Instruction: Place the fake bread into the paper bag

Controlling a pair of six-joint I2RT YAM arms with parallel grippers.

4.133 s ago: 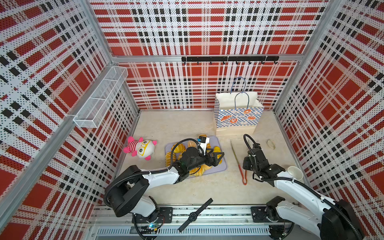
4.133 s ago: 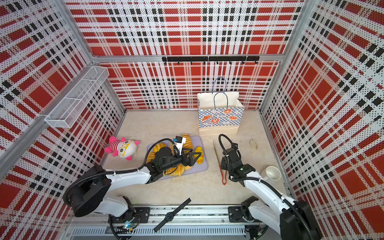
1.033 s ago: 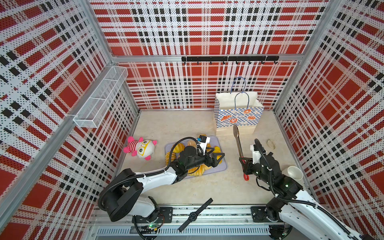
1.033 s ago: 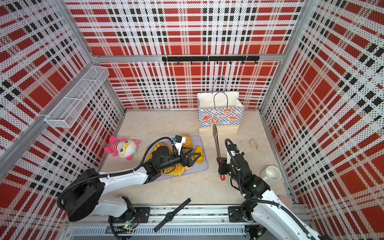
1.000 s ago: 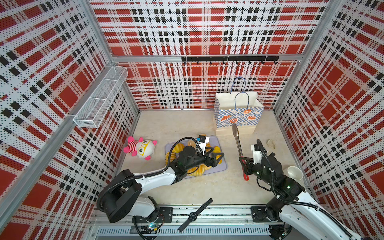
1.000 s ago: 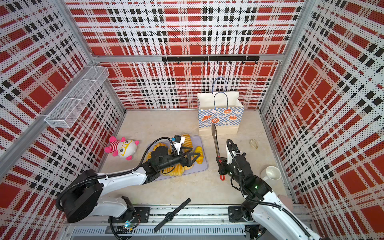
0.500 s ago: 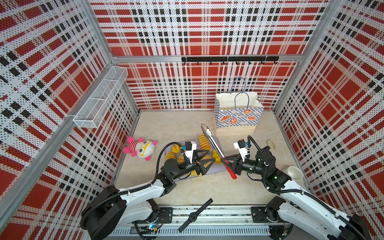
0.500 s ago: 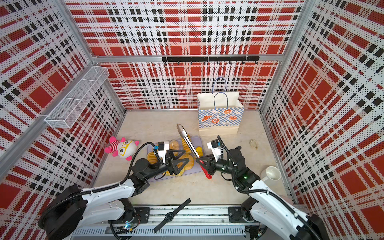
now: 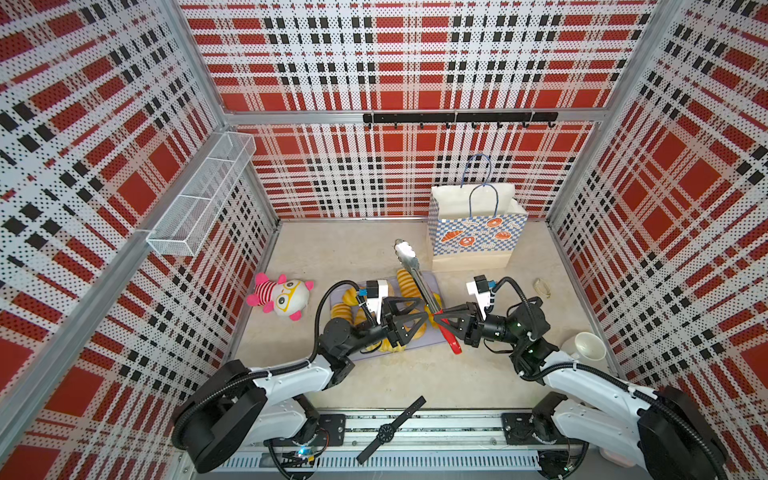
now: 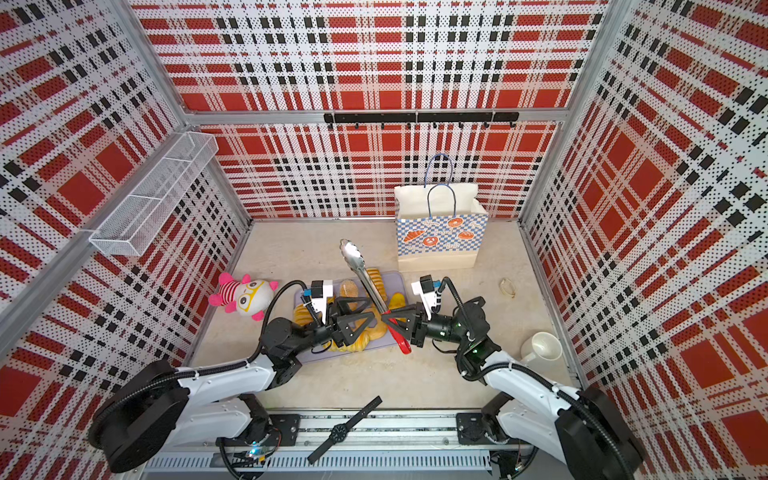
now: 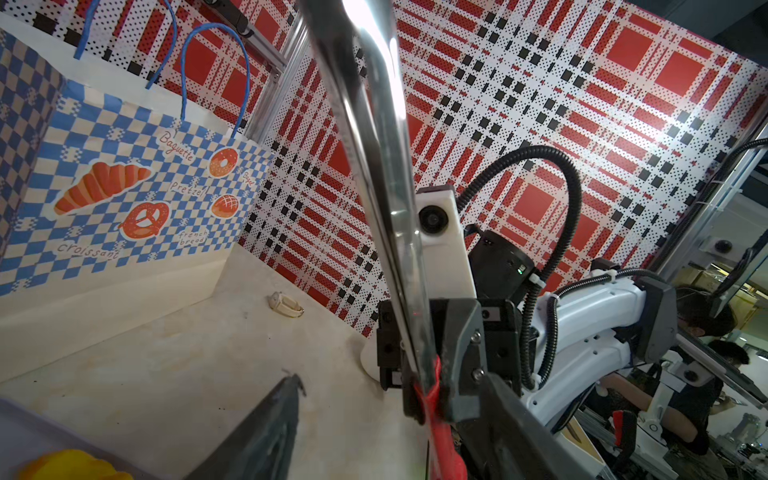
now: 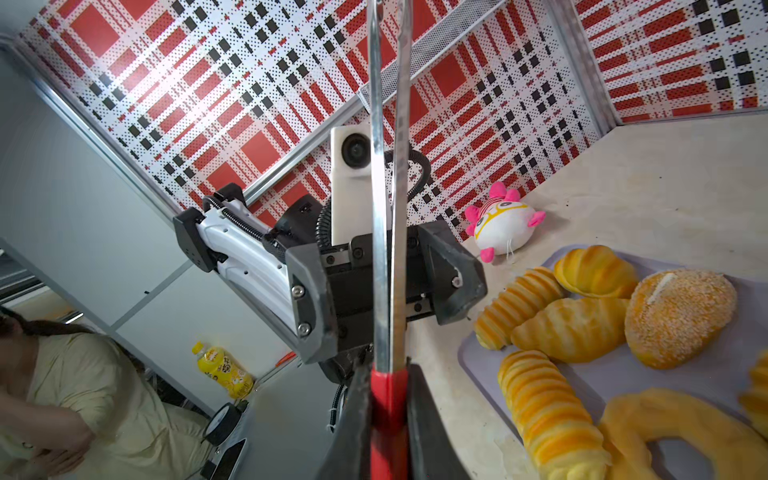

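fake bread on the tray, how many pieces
7 in the right wrist view, all on the purple tray: two ridged loaves, two croissants, seeded bun, ring doughnut, one edge-cropped piece; more may be hidden.

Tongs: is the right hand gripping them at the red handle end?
Yes, the right hand is clamped on the red handle end of the tongs.

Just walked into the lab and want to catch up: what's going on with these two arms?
The right hand grips metal tongs by their red handle end, raised over the tray. The left hand is open, its jaws just short of the tongs. The fake bread lies on the tray; the paper bag stands upright at the back.
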